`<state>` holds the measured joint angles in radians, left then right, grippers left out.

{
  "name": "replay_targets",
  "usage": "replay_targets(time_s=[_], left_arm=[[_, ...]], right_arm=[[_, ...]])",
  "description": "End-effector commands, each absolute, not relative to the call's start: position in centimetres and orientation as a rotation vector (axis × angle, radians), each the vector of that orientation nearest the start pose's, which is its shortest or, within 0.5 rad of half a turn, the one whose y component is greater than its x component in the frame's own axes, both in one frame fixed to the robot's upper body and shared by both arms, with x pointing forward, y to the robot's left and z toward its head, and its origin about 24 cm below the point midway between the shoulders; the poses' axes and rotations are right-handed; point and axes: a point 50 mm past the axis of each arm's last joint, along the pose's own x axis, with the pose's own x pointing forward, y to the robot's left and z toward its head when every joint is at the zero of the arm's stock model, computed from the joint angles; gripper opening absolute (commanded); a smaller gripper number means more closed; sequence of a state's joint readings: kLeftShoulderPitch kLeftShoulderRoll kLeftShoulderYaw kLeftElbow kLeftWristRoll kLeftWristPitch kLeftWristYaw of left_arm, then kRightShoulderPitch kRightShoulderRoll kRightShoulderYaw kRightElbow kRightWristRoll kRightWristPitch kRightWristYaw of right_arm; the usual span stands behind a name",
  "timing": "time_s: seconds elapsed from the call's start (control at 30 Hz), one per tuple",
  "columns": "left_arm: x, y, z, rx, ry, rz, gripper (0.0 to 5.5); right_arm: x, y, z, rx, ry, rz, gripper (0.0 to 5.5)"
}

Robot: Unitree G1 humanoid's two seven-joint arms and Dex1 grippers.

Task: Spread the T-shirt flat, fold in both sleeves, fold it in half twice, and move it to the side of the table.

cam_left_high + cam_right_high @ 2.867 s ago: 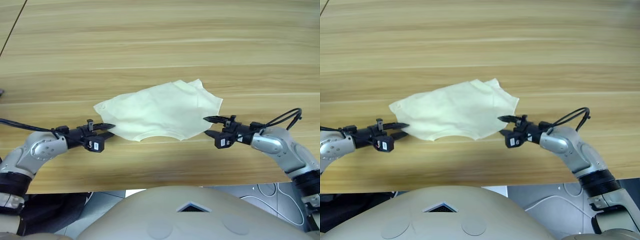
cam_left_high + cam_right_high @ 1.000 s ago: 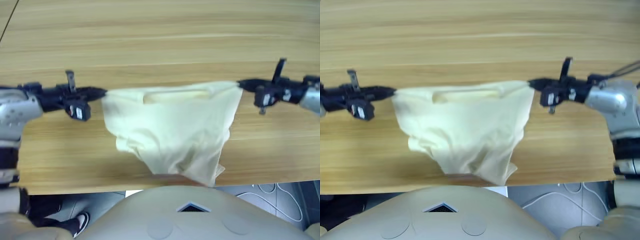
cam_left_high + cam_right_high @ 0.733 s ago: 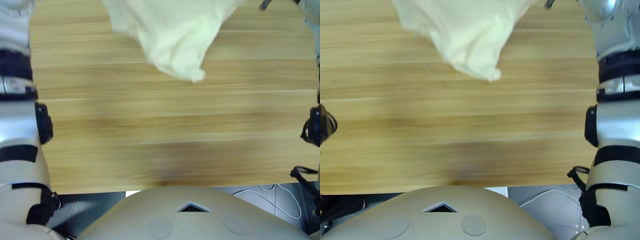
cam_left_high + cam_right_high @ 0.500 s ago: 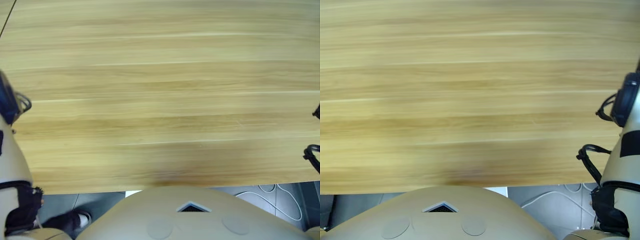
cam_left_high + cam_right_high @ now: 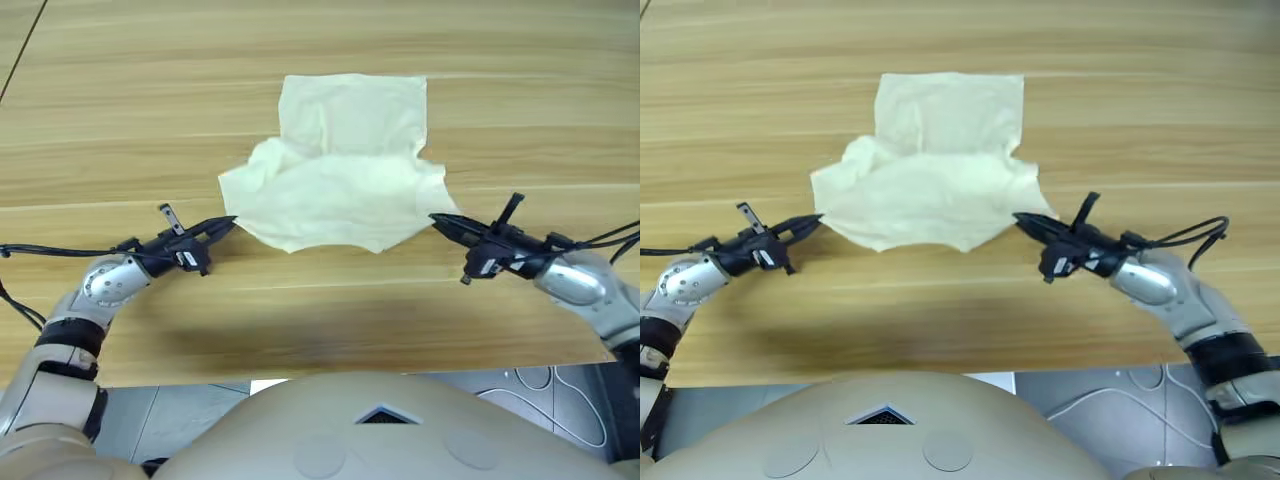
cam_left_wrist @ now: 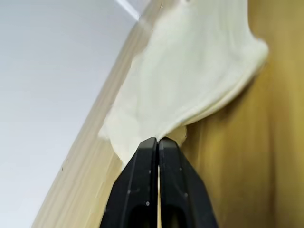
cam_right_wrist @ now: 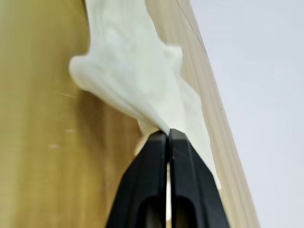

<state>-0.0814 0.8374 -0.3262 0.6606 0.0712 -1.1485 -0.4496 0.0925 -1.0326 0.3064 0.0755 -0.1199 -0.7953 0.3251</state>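
Soft, even light falls from above on the bench [image 5: 520,110], and the whole scene is bright. Glare is limited to a faint pale sheen on the far boards. A broad, diffuse shadow lies along the near edge, nearer than the left hand [image 5: 229,221] and right hand [image 5: 436,218]. The T-shirt [image 5: 340,170] casts a thin soft shadow under its near hem. In both wrist views, the background beyond the bench washes out pale.

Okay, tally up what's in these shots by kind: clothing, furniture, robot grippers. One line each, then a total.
Pale yellow fabric T-shirt: 1
Light wooden table: 1
Black grippers: 2, the left gripper and right gripper, each with fingers shut on a shirt edge
Total: 4
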Motion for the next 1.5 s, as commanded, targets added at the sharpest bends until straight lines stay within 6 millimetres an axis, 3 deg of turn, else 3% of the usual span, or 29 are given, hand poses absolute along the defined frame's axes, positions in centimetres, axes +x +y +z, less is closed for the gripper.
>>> replay_targets(time_s=[0.03,0.2,0.4,0.57,0.73,0.87,1.1,1.27,1.4,1.5], left_arm=[[19.5,25.2,5.1,0.894,-0.234,-1.041,0.0],[16.5,25.0,4.9,0.962,-0.126,-1.209,0.0],[12.2,23.7,2.6,1.068,0.04,-1.438,0.0],[11.3,24.0,1.7,1.146,0.123,-1.461,0.0],[11.5,25.1,1.8,1.207,0.172,-1.413,0.0],[11.1,25.4,2.4,1.161,0.188,-1.404,0.0],[11.2,25.8,4.4,1.06,0.151,-1.35,1.03],[11.6,26.7,5.7,1.028,0.095,-1.285,1.75],[12.4,27.5,6.3,1.018,0.071,-1.216,2.33],[14.0,27.4,6.5,1.023,0.024,-1.127,2.74]], right_arm=[[18.8,-23.6,8.1,-1.017,-0.214,1.012,0.03],[17.6,-24.7,6.5,-1.047,-0.074,1.062,0.03],[13.2,-24.6,3.6,-1.022,0.138,1.275,0.03],[11.1,-24.9,2.2,-1.04,0.269,1.364,0.03],[9.7,-24.8,2.5,-1.001,0.27,1.381,0.82],[10.0,-24.8,3.4,-0.986,0.24,1.357,1.42],[10.6,-25.8,5.6,-0.967,0.174,1.275,2.45],[13.2,-26.2,8.5,-0.914,0.009,1.088,3.26],[15.6,-25.9,7.9,-0.96,0.007,0.968,3.88],[17.5,-25.6,6.4,-1.045,0.054,0.898,4.34]])
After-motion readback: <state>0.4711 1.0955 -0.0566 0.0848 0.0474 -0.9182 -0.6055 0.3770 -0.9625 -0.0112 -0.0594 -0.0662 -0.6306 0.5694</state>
